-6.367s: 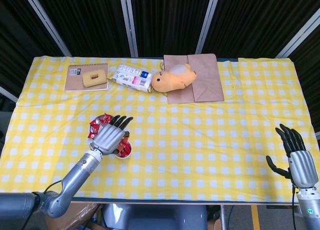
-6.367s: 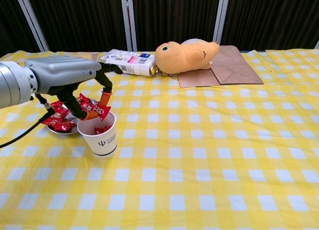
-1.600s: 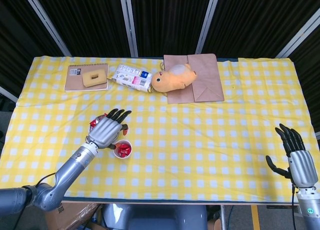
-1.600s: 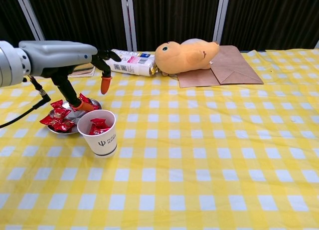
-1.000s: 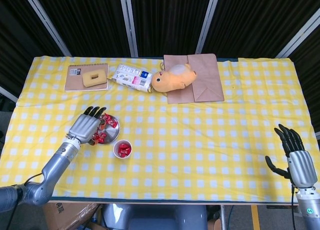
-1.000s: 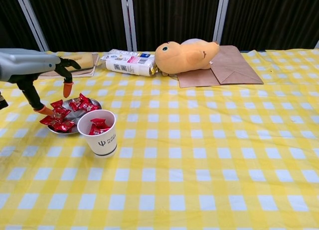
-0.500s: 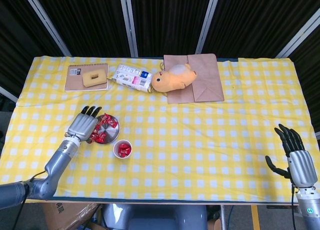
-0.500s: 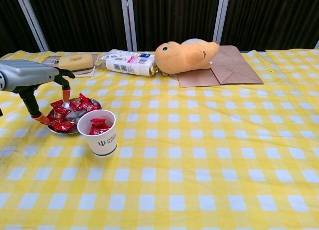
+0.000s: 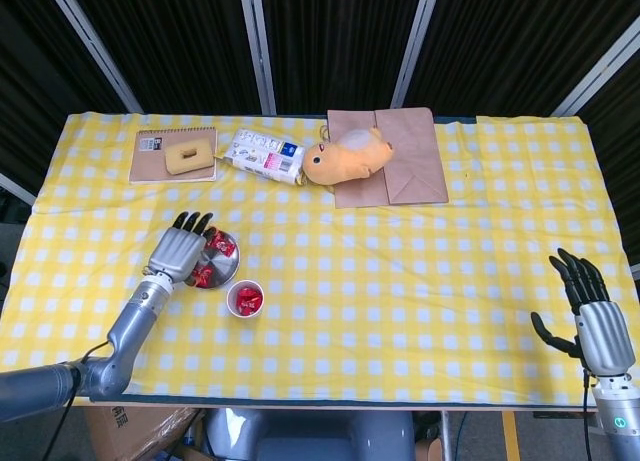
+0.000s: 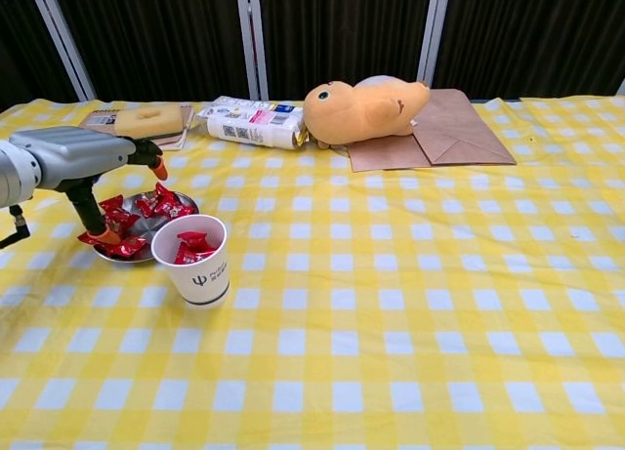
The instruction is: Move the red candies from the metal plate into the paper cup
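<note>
The metal plate [image 9: 233,268] [image 10: 143,256] holds several red candies [image 9: 216,248] [image 10: 157,204]. Just to its right and nearer stands the white paper cup [image 9: 245,299] [image 10: 198,266] with red candies inside. My left hand [image 9: 177,250] [image 10: 74,156] hovers over the plate's left side with its fingers stretched out and apart. In the chest view its thumb points down and its tip meets the candies at the plate's left edge; I see nothing held. My right hand [image 9: 590,316] stands far off at the table's right front edge, fingers spread and empty.
At the back of the yellow checked table lie a notebook with a sponge [image 9: 175,155] [image 10: 146,121], a white packet [image 9: 264,156] [image 10: 252,124], an orange plush toy [image 9: 347,156] [image 10: 363,109] and a brown paper bag [image 9: 405,166] [image 10: 444,128].
My left hand has shifted left, back over the plate's left side, and its thumb has come down onto the candies. The right hand has stayed still.
</note>
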You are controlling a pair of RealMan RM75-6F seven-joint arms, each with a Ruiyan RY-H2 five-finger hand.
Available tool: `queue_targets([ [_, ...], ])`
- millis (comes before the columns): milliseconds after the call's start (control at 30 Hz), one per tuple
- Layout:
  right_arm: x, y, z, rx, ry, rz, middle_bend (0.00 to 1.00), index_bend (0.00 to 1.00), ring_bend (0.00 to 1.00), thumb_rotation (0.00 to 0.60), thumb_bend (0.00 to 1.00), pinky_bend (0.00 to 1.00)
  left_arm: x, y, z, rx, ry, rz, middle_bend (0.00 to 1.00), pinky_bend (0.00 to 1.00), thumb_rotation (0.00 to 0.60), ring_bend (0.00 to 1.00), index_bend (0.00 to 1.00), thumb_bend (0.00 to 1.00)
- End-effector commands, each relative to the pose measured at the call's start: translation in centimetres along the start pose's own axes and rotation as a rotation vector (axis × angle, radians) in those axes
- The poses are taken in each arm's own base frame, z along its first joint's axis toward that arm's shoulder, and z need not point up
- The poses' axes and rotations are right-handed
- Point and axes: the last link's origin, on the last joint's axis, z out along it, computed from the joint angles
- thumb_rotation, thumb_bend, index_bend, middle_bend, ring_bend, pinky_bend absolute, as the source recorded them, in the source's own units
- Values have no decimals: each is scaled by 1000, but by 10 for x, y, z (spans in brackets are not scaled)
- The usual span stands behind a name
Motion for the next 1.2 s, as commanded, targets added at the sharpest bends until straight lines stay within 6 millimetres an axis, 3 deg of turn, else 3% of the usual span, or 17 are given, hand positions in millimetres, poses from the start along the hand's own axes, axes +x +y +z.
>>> queue_targets([
  [33,0,0,0,1,1,2,0,0,0,600,424,0,0,2,-1,-7,-1,6,0,0,600,0,173,51],
  [767,0,-1,-1,5,0,5,0,0,0,600,424,0,0,-15,-4,26,-18,67,0,0,600,0,173,51],
  [1200,0,-1,-1,3,-1,7,0,0,0,600,424,0,-4,-8,6,32,2,60,0,0,600,0,173,52],
])
